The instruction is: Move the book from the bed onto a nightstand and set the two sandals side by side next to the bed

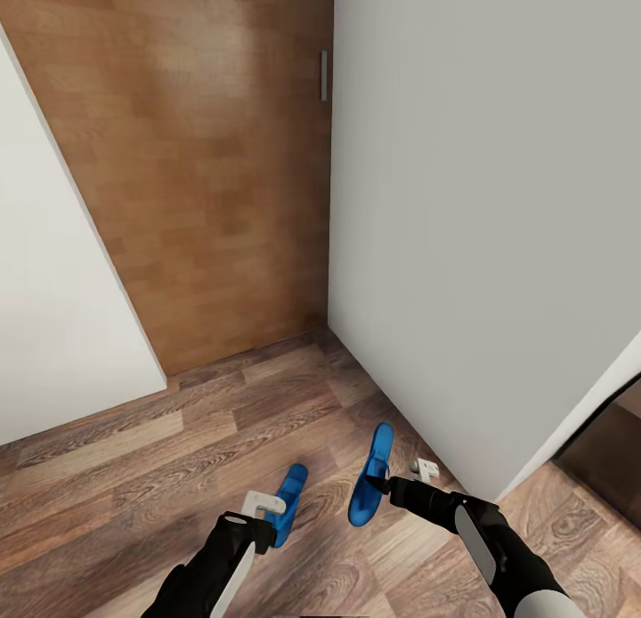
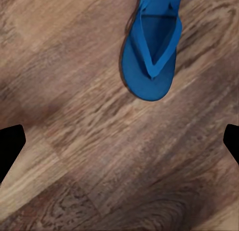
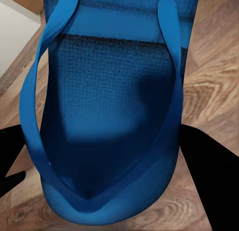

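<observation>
Holding one sandal point(image 1: 370, 477) by its toe end, the right gripper point(image 1: 388, 487) has its dark fingers on either side of the sole; in the right wrist view the blue sandal point(image 3: 109, 116) sits between the two fingers and seems pinched, though the contact points themselves are hard to make out. From the head view I cannot tell whether it is lifted clear of the wood floor point(image 1: 160, 475) or just touching it. The other sandal point(image 1: 289, 498) lies flat on the floor just beyond the left gripper point(image 1: 264, 508), whose jaws stand wide with nothing between them; the left wrist view shows that sandal point(image 2: 152, 51) ahead of the fingers, apart from them.

Both sandals lie near a white wall point(image 1: 481, 226) on the right and a brown wooden door point(image 1: 205, 155) at the far side. No bed or book is in sight, so they probably have to be carried some way.

The main risk, as I judge it, is the thin, flexible sole slipping or swinging out of a grip taken so close to its tip, especially if the base turns quickly. The right arm is also close to the wall, so a wide swing could knock the sandal loose. On the left, closing too early would catch only floor.
</observation>
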